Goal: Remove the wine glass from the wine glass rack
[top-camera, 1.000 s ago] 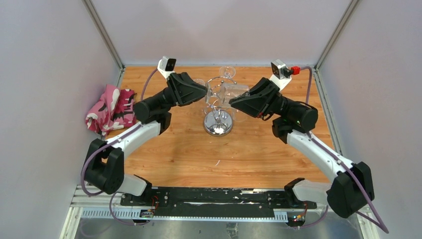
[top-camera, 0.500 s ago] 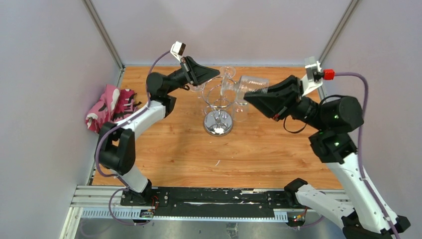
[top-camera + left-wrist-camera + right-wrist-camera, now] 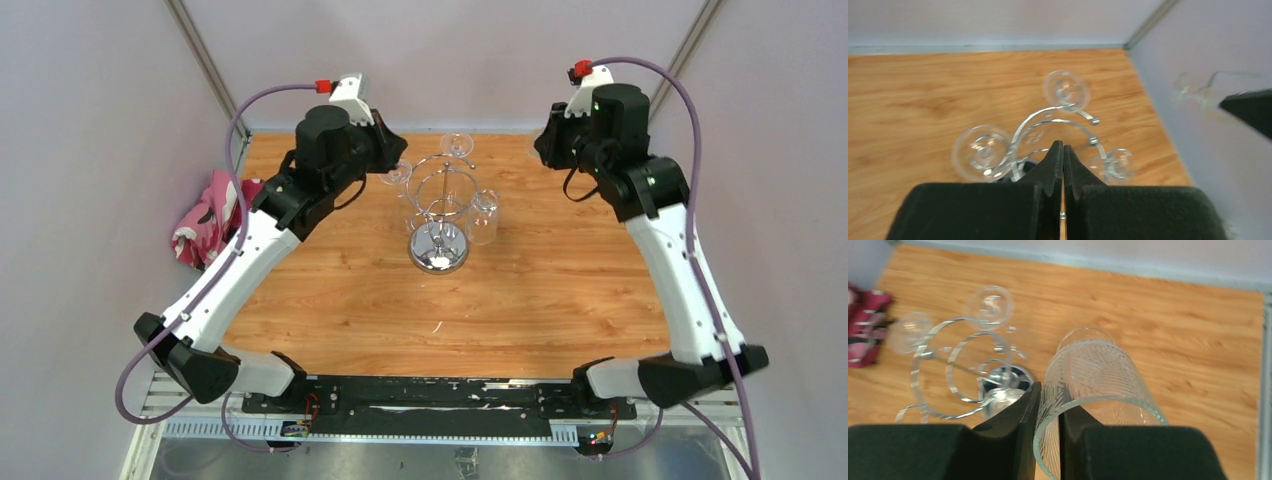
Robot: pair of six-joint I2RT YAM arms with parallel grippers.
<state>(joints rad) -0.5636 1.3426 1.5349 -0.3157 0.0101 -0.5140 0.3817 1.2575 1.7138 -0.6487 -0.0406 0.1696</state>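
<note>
I have the right hand (image 3: 1048, 402) clenched on the wine glass (image 3: 1098, 372). Its two fingers pinch the wall of the ribbed bowl at the rim, one inside and one outside. The glass hangs in the air, well apart from the wine glass rack (image 3: 440, 205), up near the far right corner of the counter (image 3: 520, 300). In my left wrist view it shows only faintly against the right wall.

The rack stands on its mirror-like round base about halfway back on the counter, about midway between the left and right edges. Three other glasses (image 3: 1066, 90) hang from its hook arms with their feet uppermost.

My left hand (image 3: 1063, 146) is clenched on nothing, fingertips pressed together. It hovers above the rack's wire rings on the left side, touching none of them as far as I can tell.

A pink patterned cloth (image 3: 222, 218) lies bunched at the left edge.
</note>
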